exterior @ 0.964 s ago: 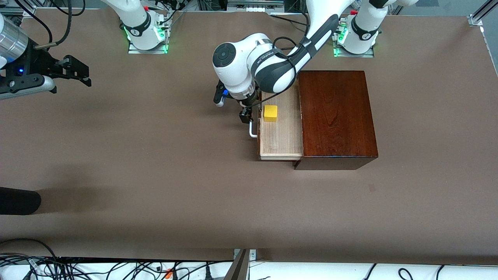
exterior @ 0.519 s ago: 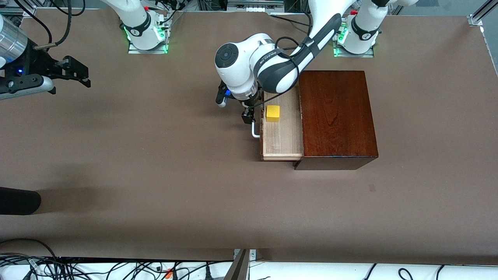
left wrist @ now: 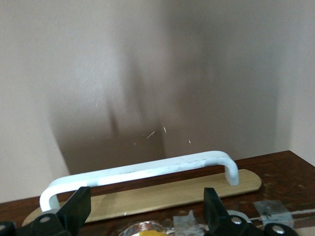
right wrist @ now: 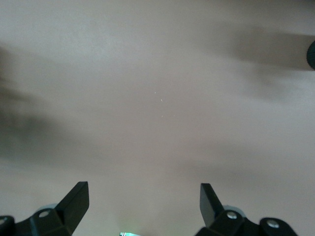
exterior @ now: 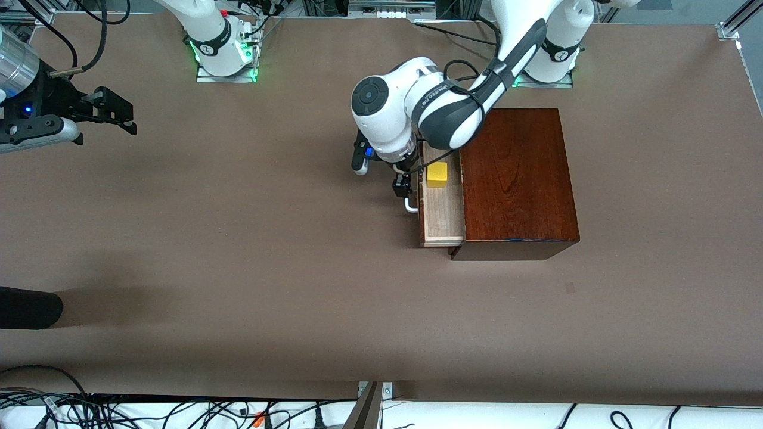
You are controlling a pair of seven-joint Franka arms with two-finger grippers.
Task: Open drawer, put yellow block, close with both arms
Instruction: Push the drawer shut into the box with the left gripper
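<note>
Drawer (exterior: pixel 442 214): pale wood tray w/ dark reddish front and white bar handle (left wrist: pixel 142 172), partly out of the glossy mahogany box (exterior: pixel 515 179) toward the right arm's end of the table (exterior: pixel 238 238). Block (exterior: pixel 437 174): small yellow cube, lying in the tray at the end farther from the front camera.

Left gripper (exterior: pixel 402 187) sat at the drawer front by the handle; in the left wrist view its fingers (left wrist: pixel 76 211) stood wide apart w/ nothing between them, handle just ahead, apart from both tips. The left arm's white-and-grey wrist overhung the tray's farther end (partly hiding it).

Right gripper (exterior: pixel 122 113) waited over bare table at the right arm's end, jaws fully apart, empty. A black object (exterior: pixel 30 307) lay at the table edge on the right arm's side.

Vs. a second earlier: less tray showed, drawer front and block nearer the box, and the left gripper had shifted w/ them; right gripper unchanged.
</note>
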